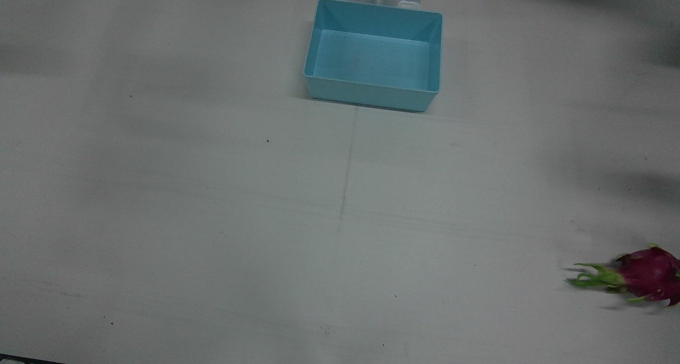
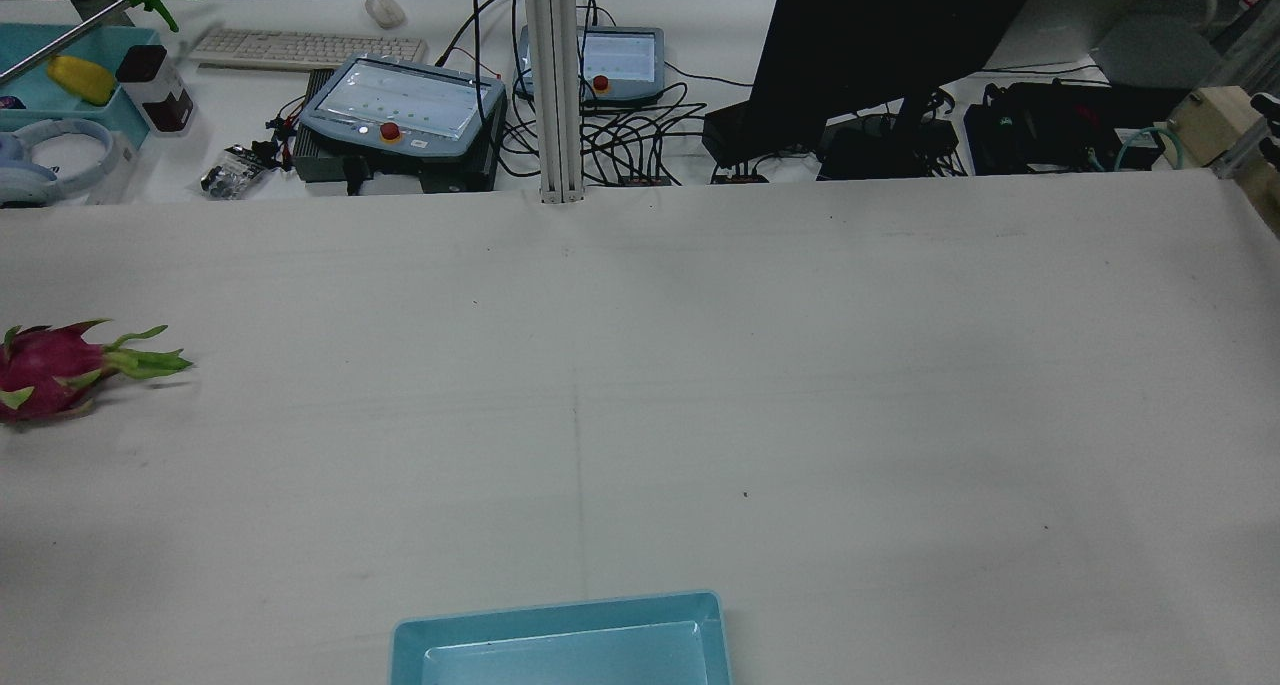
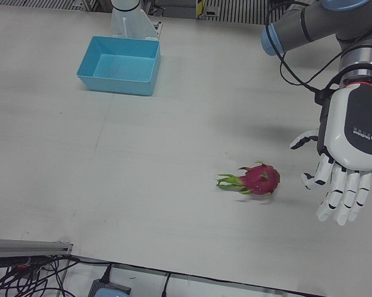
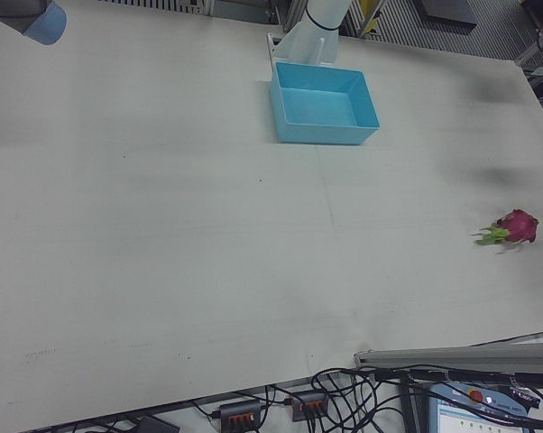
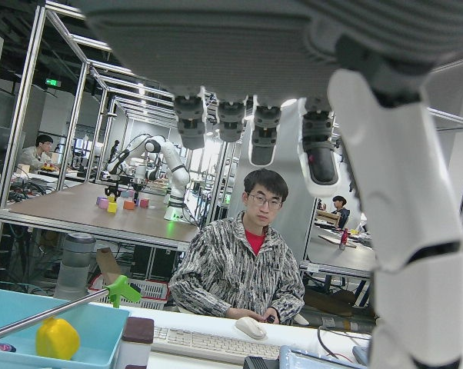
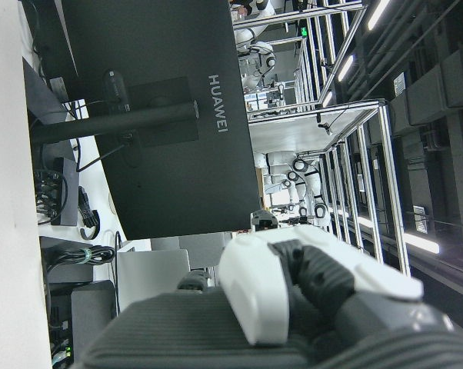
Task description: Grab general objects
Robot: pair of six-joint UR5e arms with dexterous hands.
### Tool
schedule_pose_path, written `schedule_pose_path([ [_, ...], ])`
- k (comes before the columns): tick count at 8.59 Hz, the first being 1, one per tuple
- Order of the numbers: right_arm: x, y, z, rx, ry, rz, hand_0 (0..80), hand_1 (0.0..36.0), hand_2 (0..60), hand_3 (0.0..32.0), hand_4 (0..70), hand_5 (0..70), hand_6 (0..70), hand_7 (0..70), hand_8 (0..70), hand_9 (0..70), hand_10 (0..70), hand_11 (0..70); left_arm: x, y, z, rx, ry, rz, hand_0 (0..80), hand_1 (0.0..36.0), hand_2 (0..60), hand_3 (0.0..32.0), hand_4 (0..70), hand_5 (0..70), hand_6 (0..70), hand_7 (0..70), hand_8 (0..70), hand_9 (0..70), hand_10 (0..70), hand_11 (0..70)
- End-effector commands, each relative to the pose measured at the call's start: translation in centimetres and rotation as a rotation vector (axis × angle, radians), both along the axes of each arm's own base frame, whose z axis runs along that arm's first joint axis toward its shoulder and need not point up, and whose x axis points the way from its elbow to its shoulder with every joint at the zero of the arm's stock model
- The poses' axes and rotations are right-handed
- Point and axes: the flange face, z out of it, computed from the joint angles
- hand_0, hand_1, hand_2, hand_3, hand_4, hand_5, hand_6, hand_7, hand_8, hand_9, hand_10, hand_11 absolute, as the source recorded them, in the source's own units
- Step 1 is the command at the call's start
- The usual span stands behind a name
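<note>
White table (image 3: 143, 161), dragon fruit (image 3: 258, 179) near left hand (image 3: 350, 148), fingers apart, empty

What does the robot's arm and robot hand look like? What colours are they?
The left robot hand has a smooth white shell on its back with a large dark grey panel bearing a small white logo, white fingers with dark gaps at the joints, and grey ribbed padding on the palm side. Its arm is grey tube with light blue caps, and a black cable loops down to the wrist.
</note>
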Motion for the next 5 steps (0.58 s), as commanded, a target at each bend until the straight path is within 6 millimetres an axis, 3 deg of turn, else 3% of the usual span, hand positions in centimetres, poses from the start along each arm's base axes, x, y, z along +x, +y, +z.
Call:
schedule_pose_path([
  [1, 0.0, 0.03, 0.03, -0.001, 0.0, 0.0, 0.0, 0.0, 0.0, 0.0, 0.0, 0.0, 0.0, 0.0, 0.0, 0.0, 0.0, 0.0, 0.13, -0.04, 0.26, -0.006, -0.001, 0.002, 48.3, 15.2, 29.6, 0.0, 6.2, 65.7, 8.5, 23.4, 9.9, 11.7, 9.5, 15.3],
  [5, -0.01, -0.05, -0.04, 0.001, 0.001, 0.0, 0.0, 0.0, 0.0, 0.0, 0.0, 0.0, 0.0, 0.0, 0.0, 0.0, 0.0, 0.0, 0.23, -0.11, 0.6, -0.012, -0.002, 0.004, 48.9, 16.7, 32.6, 0.0, 6.3, 67.4, 9.2, 24.1, 10.5, 12.2, 9.5, 15.5],
])
